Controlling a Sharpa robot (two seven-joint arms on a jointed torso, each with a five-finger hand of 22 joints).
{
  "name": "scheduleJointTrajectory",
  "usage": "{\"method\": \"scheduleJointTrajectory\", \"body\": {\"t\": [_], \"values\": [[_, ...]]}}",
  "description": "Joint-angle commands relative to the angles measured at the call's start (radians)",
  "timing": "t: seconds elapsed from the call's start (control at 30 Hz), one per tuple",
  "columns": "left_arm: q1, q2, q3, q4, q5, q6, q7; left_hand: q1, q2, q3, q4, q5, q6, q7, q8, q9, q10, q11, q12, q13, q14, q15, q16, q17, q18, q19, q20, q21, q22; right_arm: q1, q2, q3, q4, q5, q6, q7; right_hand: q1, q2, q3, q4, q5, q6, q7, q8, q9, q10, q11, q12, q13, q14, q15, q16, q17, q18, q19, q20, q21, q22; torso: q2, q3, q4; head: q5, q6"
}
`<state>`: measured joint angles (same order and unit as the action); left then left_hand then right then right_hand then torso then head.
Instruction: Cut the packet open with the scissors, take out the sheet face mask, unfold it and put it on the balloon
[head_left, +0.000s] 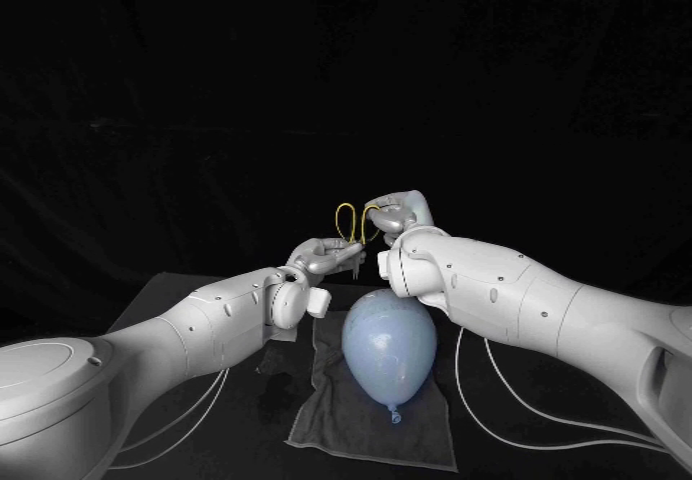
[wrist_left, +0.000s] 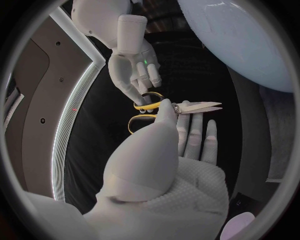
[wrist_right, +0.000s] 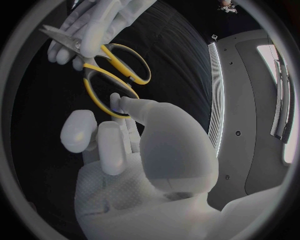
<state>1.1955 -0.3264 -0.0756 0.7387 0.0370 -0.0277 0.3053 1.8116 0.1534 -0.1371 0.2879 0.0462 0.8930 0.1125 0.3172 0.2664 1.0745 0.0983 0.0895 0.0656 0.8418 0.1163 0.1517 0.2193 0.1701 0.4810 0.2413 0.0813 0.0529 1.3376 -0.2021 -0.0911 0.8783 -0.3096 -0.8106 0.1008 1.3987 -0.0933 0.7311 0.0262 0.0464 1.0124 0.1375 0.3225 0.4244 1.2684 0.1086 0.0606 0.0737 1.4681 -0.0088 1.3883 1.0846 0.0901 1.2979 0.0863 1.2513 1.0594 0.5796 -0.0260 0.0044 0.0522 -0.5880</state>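
Note:
The yellow-handled scissors (head_left: 351, 223) hang in the air behind the balloon, between my two hands. My left hand (head_left: 325, 258) grips them near the pivot with thumb and fingers; the steel blades (wrist_left: 200, 106) stick out past its thumb. My right hand (head_left: 398, 214) reaches in from the other side and pinches one yellow handle loop (wrist_right: 116, 111) with its fingertips (wrist_left: 145, 95). The pale blue balloon (head_left: 389, 345) lies on a grey cloth (head_left: 339, 425) in front of both hands, knot towards me.
The black table (head_left: 173, 290) lies under both arms. White cables (head_left: 505, 400) trail from the right arm down beside the cloth. A pale lilac shape (wrist_left: 240, 226) shows at the rim of the left wrist view; I cannot tell what it is.

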Motion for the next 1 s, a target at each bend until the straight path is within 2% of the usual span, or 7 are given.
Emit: {"method": "scheduleJointTrajectory", "body": {"t": [0.03, 0.17, 0.53, 0.83, 0.93, 0.97, 1.0], "values": [[0.000, -0.003, 0.000, -0.002, 0.007, -0.018, 0.017, 0.006, 0.135, 0.007, 0.001, 0.003, 0.005, 0.000, 0.004, 0.005, 0.009, -0.001, -0.004, -0.001, 0.004, -0.001, -0.001, 0.001, 0.017, 0.000, 0.000, 0.003, -0.001, 0.003, -0.004, 0.002, -0.013, -0.002, 0.036, -0.001, -0.005, 0.008, 0.006, -0.002, 0.002, -0.007, -0.001, 0.007, 0.002, 0.053, -0.045, 0.003, 0.001, 0.013, -0.006, 0.000, 0.001, 0.015, -0.007, 0.003, -0.002, -0.001, 0.001, -0.0005, -0.0013, 0.002, -0.004], [0.000, -0.006, 0.002, -0.004, 0.006, -0.038, 0.024, 0.008, 0.135, 0.012, 0.001, 0.003, 0.006, -0.002, 0.005, 0.008, 0.010, -0.002, -0.009, -0.002, 0.000, 0.000, -0.005, 0.000, 0.017, -0.002, 0.001, 0.002, -0.001, 0.005, -0.014, 0.002, -0.012, -0.004, 0.073, -0.019, -0.007, 0.009, 0.007, -0.003, 0.002, -0.008, -0.001, 0.007, 0.003, 0.052, -0.044, 0.003, 0.000, 0.013, -0.006, -0.001, -0.002, 0.016, -0.009, 0.003, -0.004, -0.004, 0.001, -0.0001, -0.0016, 0.003, -0.005], [0.000, -0.009, 0.004, -0.007, 0.007, -0.057, 0.028, 0.009, 0.136, 0.018, 0.002, 0.003, 0.007, -0.002, 0.007, 0.010, 0.013, -0.002, -0.013, -0.002, -0.001, 0.000, -0.007, 0.000, 0.017, 0.006, 0.001, 0.003, 0.000, 0.006, -0.052, 0.001, 0.059, -0.017, 0.119, -0.045, -0.016, 0.011, 0.009, -0.007, 0.002, -0.014, 0.002, 0.005, 0.006, 0.045, -0.042, 0.001, -0.001, 0.012, -0.004, -0.003, -0.004, 0.017, -0.013, 0.004, -0.009, -0.009, -0.001, 0.0003, -0.0010, 0.004, -0.007], [0.000, -0.004, 0.003, 0.000, 0.004, -0.059, 0.010, 0.009, 0.129, 0.022, 0.002, 0.003, 0.005, -0.001, 0.007, 0.013, 0.016, 0.004, -0.019, -0.002, 0.001, 0.001, -0.008, 0.001, 0.017, 0.018, 0.001, 0.005, 0.001, 0.005, -0.050, 0.001, 0.062, -0.019, 0.089, -0.036, -0.018, 0.013, 0.010, -0.009, 0.002, -0.015, 0.002, 0.006, 0.008, 0.044, -0.042, 0.002, -0.001, 0.013, -0.004, 0.000, 0.004, 0.015, -0.009, 0.004, -0.004, 0.000, 0.000, 0.0004, -0.0002, -0.001, -0.002], [0.000, -0.006, 0.003, 0.004, 0.004, -0.063, -0.016, -0.018, 0.088, -0.008, 0.004, 0.002, -0.030, 0.023, -0.011, 0.010, -0.020, 0.036, -0.032, -0.005, -0.001, 0.010, -0.013, 0.001, 0.016, 0.034, 0.007, 0.009, 0.002, 0.005, -0.049, 0.001, 0.057, -0.018, 0.077, -0.030, -0.018, 0.013, 0.010, -0.010, 0.002, -0.014, 0.001, 0.006, 0.008, 0.044, -0.042, 0.002, -0.001, 0.014, -0.004, 0.001, 0.005, 0.015, -0.008, 0.004, -0.002, 0.003, 0.000, 0.0001, 0.0000, -0.002, -0.001], [0.000, -0.007, 0.003, 0.004, 0.004, -0.064, -0.022, -0.026, 0.076, -0.019, 0.005, 0.000, -0.040, 0.032, -0.017, 0.008, -0.033, 0.038, -0.032, -0.006, -0.002, 0.011, -0.014, 0.001, 0.016, 0.035, 0.008, 0.009, 0.002, 0.005, -0.049, 0.001, 0.057, -0.017, 0.075, -0.029, -0.018, 0.013, 0.010, -0.010, 0.002, -0.014, 0.001, 0.006, 0.008, 0.044, -0.042, 0.002, -0.001, 0.014, -0.004, 0.001, 0.005, 0.015, -0.008, 0.004, -0.002, 0.003, 0.000, 0.0001, 0.0000, -0.002, -0.001], [0.000, -0.008, 0.003, 0.004, 0.004, -0.065, -0.036, -0.057, 0.031, -0.062, 0.006, 0.000, -0.086, 0.053, -0.045, -0.003, -0.088, 0.050, -0.034, -0.007, -0.010, 0.020, -0.021, 0.000, 0.014, 0.029, 0.014, 0.006, 0.001, 0.005, -0.050, 0.001, 0.057, -0.016, 0.072, -0.026, -0.019, 0.013, 0.010, -0.011, 0.002, -0.014, 0.001, 0.007, 0.009, 0.045, -0.043, 0.003, -0.001, 0.014, -0.004, 0.001, 0.006, 0.015, -0.007, 0.005, -0.002, 0.003, 0.000, 0.0001, -0.0003, -0.002, -0.001]]}}
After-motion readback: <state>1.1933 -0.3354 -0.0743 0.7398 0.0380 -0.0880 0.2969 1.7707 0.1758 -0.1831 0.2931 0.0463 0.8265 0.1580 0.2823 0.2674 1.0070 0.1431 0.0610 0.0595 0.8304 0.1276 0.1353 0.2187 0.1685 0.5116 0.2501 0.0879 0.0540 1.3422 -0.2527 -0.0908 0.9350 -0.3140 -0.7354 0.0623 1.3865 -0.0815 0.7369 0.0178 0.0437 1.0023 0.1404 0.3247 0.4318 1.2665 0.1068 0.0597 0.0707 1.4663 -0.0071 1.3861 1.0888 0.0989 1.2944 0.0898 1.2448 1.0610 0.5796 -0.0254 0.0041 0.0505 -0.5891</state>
